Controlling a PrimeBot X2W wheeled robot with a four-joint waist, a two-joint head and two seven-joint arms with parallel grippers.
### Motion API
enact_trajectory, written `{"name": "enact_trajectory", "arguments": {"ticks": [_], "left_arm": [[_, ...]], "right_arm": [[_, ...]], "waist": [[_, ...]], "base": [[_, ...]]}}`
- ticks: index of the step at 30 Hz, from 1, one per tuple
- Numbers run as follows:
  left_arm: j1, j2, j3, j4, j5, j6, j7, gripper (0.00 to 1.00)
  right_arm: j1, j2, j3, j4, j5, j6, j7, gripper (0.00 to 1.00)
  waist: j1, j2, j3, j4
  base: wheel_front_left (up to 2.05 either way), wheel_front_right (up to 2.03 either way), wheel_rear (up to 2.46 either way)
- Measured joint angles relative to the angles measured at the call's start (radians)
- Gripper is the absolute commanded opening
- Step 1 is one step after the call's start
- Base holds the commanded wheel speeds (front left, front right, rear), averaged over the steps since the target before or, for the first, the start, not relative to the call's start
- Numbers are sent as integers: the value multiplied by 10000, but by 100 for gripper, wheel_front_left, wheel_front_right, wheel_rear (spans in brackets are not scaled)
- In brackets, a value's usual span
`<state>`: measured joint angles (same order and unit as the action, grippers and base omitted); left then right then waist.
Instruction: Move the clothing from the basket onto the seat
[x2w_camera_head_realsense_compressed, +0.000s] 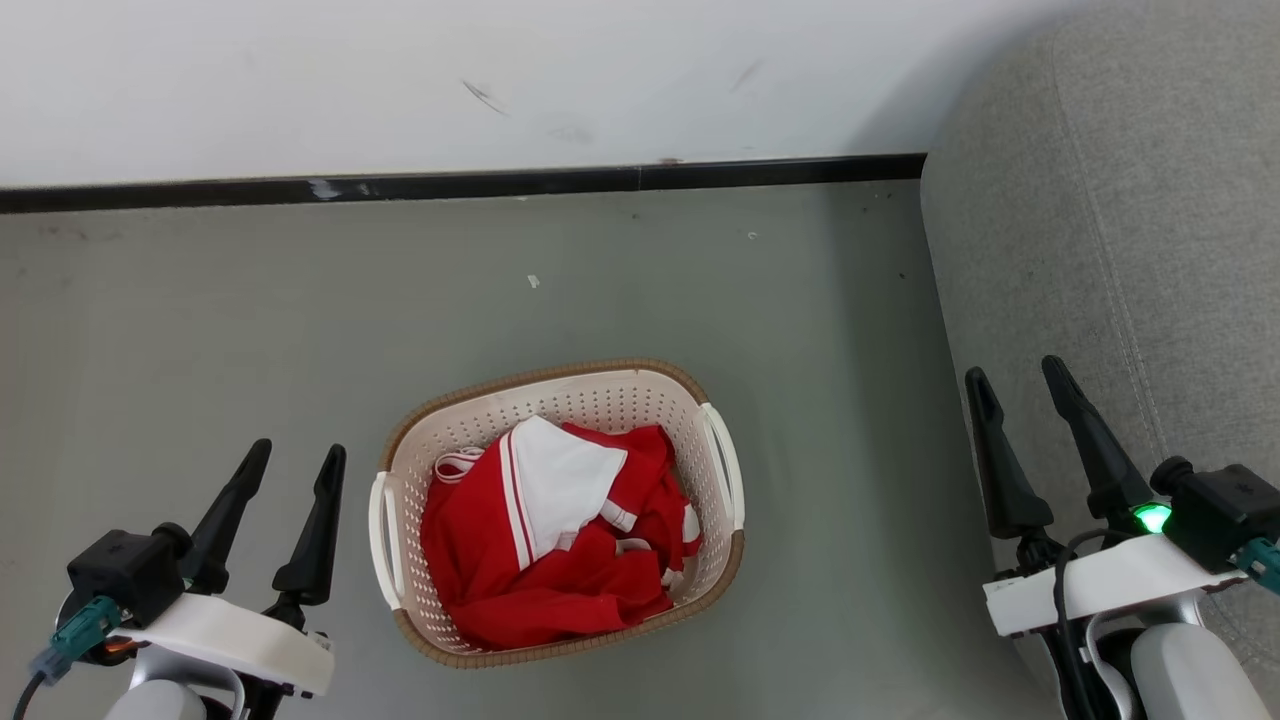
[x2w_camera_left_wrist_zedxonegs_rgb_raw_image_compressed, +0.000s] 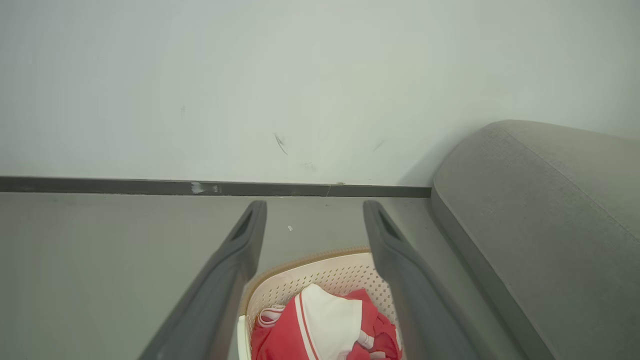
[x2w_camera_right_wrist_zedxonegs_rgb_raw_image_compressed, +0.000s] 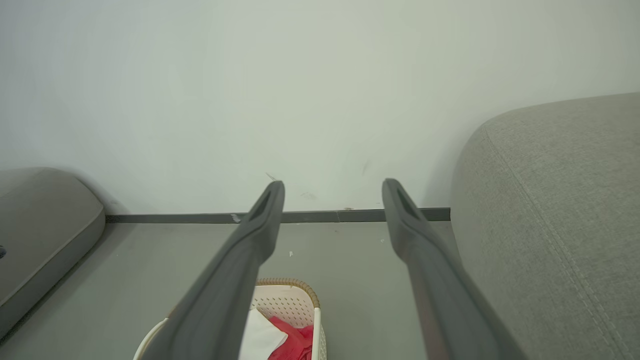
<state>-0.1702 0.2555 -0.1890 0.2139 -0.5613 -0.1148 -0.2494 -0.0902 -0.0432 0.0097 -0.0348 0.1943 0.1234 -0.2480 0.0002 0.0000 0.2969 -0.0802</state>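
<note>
The basket (x2w_camera_head_realsense_compressed: 722, 470) stands on the grey floor at the centre of the head view, cream with a brown rim. In it lies the clothing (x2w_camera_head_realsense_compressed: 500, 570): red garments with white stripes and a white piece on top. The light grey seat (x2w_camera_head_realsense_compressed: 1100, 230) rises along the right side. My left gripper (x2w_camera_head_realsense_compressed: 298, 458) hangs open at the lower left, clear of the basket. Over the seat's front edge at the lower right my right gripper (x2w_camera_head_realsense_compressed: 1018, 373) is open and empty. The left wrist view has the basket (x2w_camera_left_wrist_zedxonegs_rgb_raw_image_compressed: 330, 272), clothing (x2w_camera_left_wrist_zedxonegs_rgb_raw_image_compressed: 280, 340) and seat (x2w_camera_left_wrist_zedxonegs_rgb_raw_image_compressed: 550, 210); the right wrist view has the basket (x2w_camera_right_wrist_zedxonegs_rgb_raw_image_compressed: 290, 300) too.
A white wall (x2w_camera_head_realsense_compressed: 500, 80) with a dark baseboard (x2w_camera_head_realsense_compressed: 450, 185) runs behind the basket. In the right wrist view a second grey cushion (x2w_camera_right_wrist_zedxonegs_rgb_raw_image_compressed: 40, 225) lies at the far left. Bare grey floor (x2w_camera_head_realsense_compressed: 200, 330) surrounds the basket.
</note>
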Motion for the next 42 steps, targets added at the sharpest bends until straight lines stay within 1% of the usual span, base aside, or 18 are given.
{"name": "enact_trajectory", "arguments": {"ticks": [6, 12, 26, 34, 42], "left_arm": [[-301, 48, -169, 128, -71, -33, 0, 100], [-683, 234, -299, 362, -67, -36, 2, 100], [-1500, 449, -1051, 809, 88, -115, 205, 100], [-2064, 677, -1457, 1037, 182, -121, 297, 100], [-2492, 759, -1862, 1440, 176, -121, 658, 100]], "right_arm": [[-16, -2, 58, -217, 17, 0, -2, 100], [-258, -2, 65, -416, 84, 0, -2, 100], [-619, -2, 265, -771, 213, 0, -29, 100], [-783, -2, 282, -943, 435, 0, -44, 100], [-895, -2, 393, -1162, 617, 0, -46, 100]], "waist": [[0, 0, 509, -125], [0, 0, 1005, -266], [0, 0, 2031, -590], [-1, 0, 2648, -802], [0, 0, 3242, -1028]], "base": [[0, 0, 0], [0, 0, 0], [0, 0, 0], [0, 0, 0], [0, 0, 0]]}}
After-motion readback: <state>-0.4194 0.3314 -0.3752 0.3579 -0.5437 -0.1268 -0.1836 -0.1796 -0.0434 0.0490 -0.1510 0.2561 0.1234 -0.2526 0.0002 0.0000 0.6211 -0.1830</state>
